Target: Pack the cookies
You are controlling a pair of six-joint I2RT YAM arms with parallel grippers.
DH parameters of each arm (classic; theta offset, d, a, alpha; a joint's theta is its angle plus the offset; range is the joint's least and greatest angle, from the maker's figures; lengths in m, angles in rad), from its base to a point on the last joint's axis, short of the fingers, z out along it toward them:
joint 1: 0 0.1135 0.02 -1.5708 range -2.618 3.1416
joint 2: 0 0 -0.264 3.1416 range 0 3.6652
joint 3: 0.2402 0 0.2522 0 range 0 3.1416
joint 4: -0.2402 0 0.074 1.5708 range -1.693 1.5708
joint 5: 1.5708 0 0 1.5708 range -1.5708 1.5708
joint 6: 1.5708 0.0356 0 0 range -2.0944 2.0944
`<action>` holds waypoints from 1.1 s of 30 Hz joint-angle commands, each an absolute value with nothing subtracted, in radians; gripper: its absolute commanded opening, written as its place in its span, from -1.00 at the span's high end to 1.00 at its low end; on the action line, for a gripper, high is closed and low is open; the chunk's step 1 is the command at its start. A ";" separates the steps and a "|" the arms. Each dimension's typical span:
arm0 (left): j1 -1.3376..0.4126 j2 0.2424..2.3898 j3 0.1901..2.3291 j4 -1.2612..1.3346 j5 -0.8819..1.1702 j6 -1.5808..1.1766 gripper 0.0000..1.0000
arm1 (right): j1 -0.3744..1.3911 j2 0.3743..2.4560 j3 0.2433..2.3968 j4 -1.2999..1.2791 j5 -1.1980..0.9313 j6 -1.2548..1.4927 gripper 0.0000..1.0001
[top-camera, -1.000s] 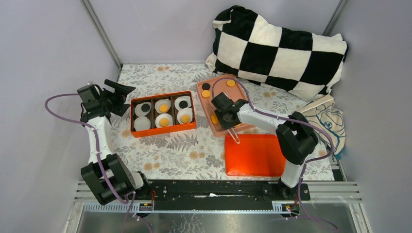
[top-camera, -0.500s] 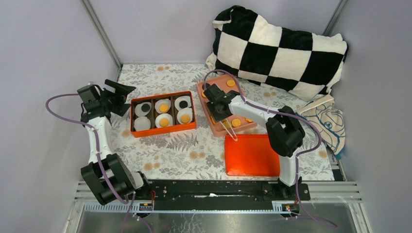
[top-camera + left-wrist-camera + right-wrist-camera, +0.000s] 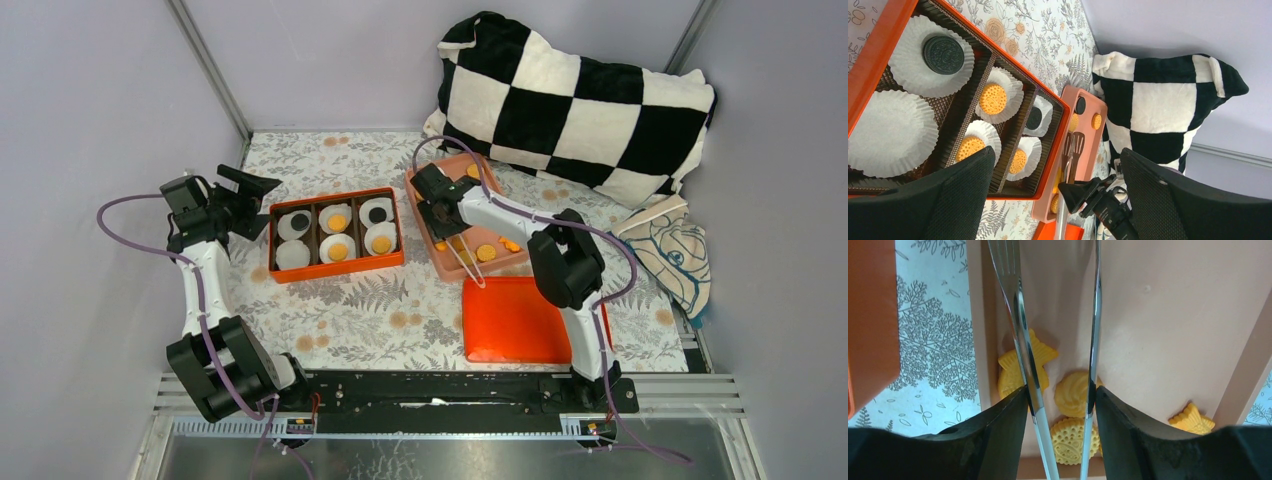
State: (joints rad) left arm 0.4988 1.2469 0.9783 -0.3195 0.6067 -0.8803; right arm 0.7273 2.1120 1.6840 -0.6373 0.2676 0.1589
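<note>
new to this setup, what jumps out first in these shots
The big black-and-white checkered pillow in the back right corner grabs the eye first. Next comes the orange box left of centre, with cookies sitting in five of its six white liners. Then the right gripper, holding metal tongs over the pink tray of loose cookies.

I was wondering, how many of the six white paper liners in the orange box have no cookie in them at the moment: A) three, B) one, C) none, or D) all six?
B: only the empty liner in the near-left corner of the orange box is bare, while the other five hold cookies, two black and three golden-orange.
</note>
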 commanded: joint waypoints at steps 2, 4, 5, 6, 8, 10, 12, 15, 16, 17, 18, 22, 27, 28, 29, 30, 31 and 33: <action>0.495 1.246 0.960 -0.266 0.627 -0.879 -0.98 | 0.705 2.190 1.768 -0.636 0.255 0.139 -0.12; 0.495 1.250 0.955 -0.263 0.628 -0.880 -0.97 | 0.701 2.216 1.807 -0.640 0.252 0.132 -0.05; 0.495 1.251 0.952 -0.260 0.630 -0.881 -0.98 | 0.699 2.232 1.833 -0.649 0.251 0.129 -0.05; 0.496 1.252 0.951 -0.260 0.630 -0.882 -0.97 | 0.696 2.248 1.860 -0.660 0.249 0.126 -0.02; 0.495 1.253 0.952 -0.260 0.630 -0.879 -0.97 | 0.693 2.275 1.903 -0.682 0.248 0.123 -0.02; 0.494 1.254 0.953 -0.261 0.629 -0.877 -0.97 | 0.691 2.286 1.918 -0.685 0.240 0.124 -0.06; 0.495 1.256 0.953 -0.261 0.627 -0.875 -0.98 | 0.690 2.283 1.919 -0.677 0.234 0.128 -0.17; 0.495 1.262 0.952 -0.260 0.629 -0.877 -0.98 | 0.685 2.282 1.919 -0.662 0.217 0.129 -0.21; 0.494 1.265 0.951 -0.258 0.628 -0.877 -0.97 | 0.681 2.288 1.928 -0.662 0.213 0.130 -0.21; 0.495 1.266 0.951 -0.258 0.629 -0.877 -0.98 | 0.679 2.300 1.948 -0.666 0.208 0.130 -0.21; 0.494 1.267 0.951 -0.256 0.629 -0.878 -0.98 | 0.677 2.312 1.968 -0.675 0.205 0.129 -0.21; 0.494 1.271 0.953 -0.256 0.629 -0.876 -0.97 | 0.670 2.368 2.045 -0.705 0.189 0.132 -0.15; 0.494 1.278 0.953 -0.256 0.632 -0.876 -0.97 | 0.659 2.371 2.070 -0.703 0.186 0.148 0.19; 0.495 1.281 0.954 -0.256 0.631 -0.876 -0.97 | 0.658 2.358 2.061 -0.693 0.192 0.150 0.25; 0.495 1.281 0.955 -0.256 0.632 -0.876 -0.97 | 0.658 2.342 2.047 -0.684 0.198 0.151 0.32; 0.495 1.281 0.957 -0.256 0.631 -0.875 -0.97 | 0.658 2.322 2.031 -0.674 0.202 0.151 0.36; 0.495 1.278 0.957 -0.257 0.630 -0.877 -0.98 | 0.659 2.301 2.015 -0.666 0.206 0.152 0.37; 0.494 1.275 0.958 -0.256 0.628 -0.879 -0.98 | 0.658 2.250 1.974 -0.650 0.215 0.156 0.42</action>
State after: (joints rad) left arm 0.4988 1.2728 0.9642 -0.3008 0.6113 -0.8806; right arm 0.6727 2.3314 2.0308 -0.6868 0.2085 0.1436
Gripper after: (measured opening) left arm 0.989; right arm 0.513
